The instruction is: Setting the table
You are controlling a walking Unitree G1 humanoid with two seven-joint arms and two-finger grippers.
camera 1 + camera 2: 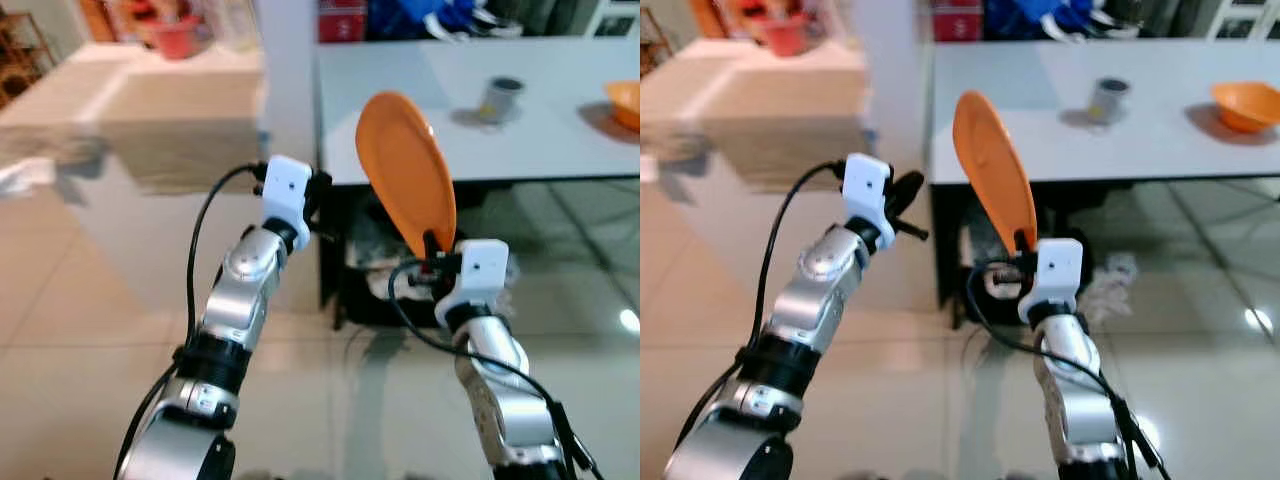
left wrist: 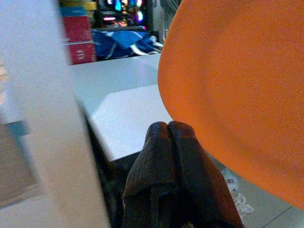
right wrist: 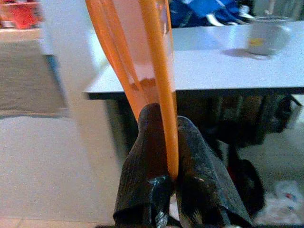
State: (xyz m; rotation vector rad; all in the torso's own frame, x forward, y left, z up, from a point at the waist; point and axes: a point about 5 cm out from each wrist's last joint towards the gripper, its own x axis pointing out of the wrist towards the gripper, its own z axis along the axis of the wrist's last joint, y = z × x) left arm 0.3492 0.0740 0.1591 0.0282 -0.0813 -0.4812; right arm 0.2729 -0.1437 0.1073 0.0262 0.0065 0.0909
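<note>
Two silver arms: both raised over a glossy tiled floor (image 1: 90,300), facing a pale grey worktop (image 1: 560,120).
Right hand (image 3: 166,142): black fingers clamped on the rim of an orange plate (image 1: 405,170); rim sits between the two pads.
Plate: smooth, round, shallow, prob. plastic; held upright on edge, tilted a bit toward robot's left, in front of worktop's near edge, not on it.
Left hand (image 2: 169,137): black fingers pressed together, gripping nothing; just beside the plate's face.
Worktop: flat, matte, w/ dark frame below.
Mug (image 1: 500,97): grey, cylindrical, standing mid-worktop.
Bowl (image 1: 1245,105): orange, rounded, at worktop's far right, well apart from mug.
</note>
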